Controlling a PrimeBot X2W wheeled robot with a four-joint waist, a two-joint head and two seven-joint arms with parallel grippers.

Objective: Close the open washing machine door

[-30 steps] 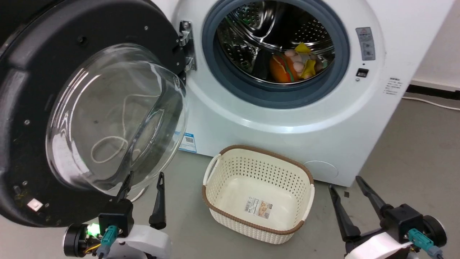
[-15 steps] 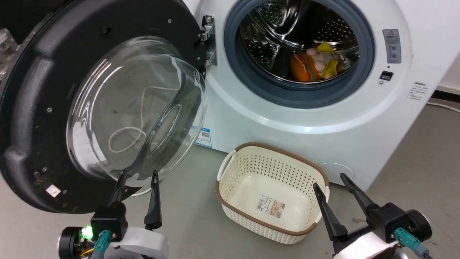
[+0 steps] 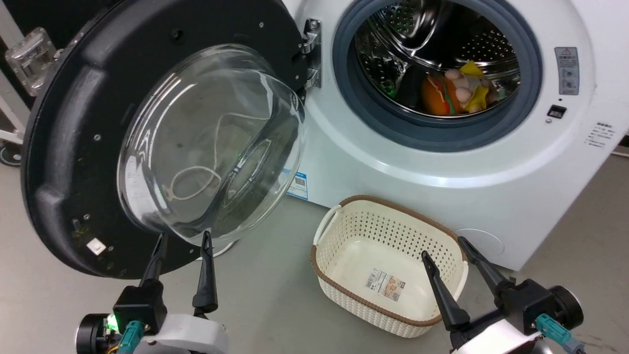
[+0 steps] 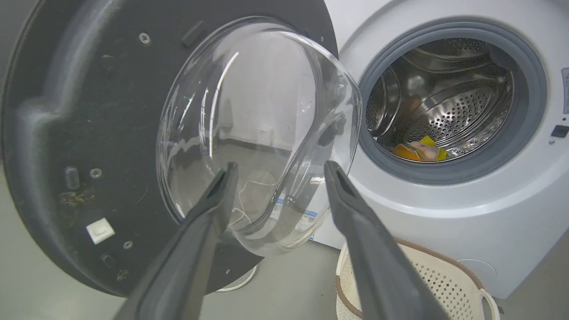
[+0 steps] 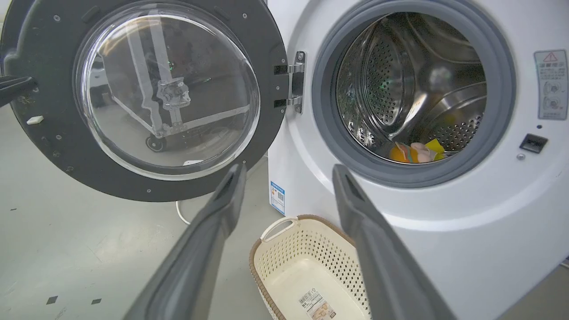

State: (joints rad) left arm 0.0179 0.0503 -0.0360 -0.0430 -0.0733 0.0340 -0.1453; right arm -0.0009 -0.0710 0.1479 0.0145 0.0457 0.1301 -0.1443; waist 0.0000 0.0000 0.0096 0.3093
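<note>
The washing machine door (image 3: 211,142) stands swung wide open to the left on its metal hinge (image 3: 310,54), black rim and bulging glass bowl facing me. The white washing machine (image 3: 393,162) shows its steel drum (image 3: 442,49) with coloured toys (image 3: 452,91) inside. My left gripper (image 3: 183,236) is open just below the glass bowl, not touching it. In the left wrist view the left gripper (image 4: 281,164) frames the bowl of the door (image 4: 89,111). My right gripper (image 3: 443,247) is open over the basket's right rim. In the right wrist view the right gripper (image 5: 289,167) points at the washing machine (image 5: 444,231).
A cream perforated basket (image 3: 373,309) with a brown rim sits on the grey floor before the machine, also visible as the basket (image 5: 306,262) below my right fingers. A metal frame on wheels (image 3: 29,59) stands behind the door. A white cable (image 5: 180,213) lies under the door.
The head view has swung left, so door, machine and basket sit further right in the picture. The right gripper now overlaps the basket's right rim. Both grippers stay open; the door stays open.
</note>
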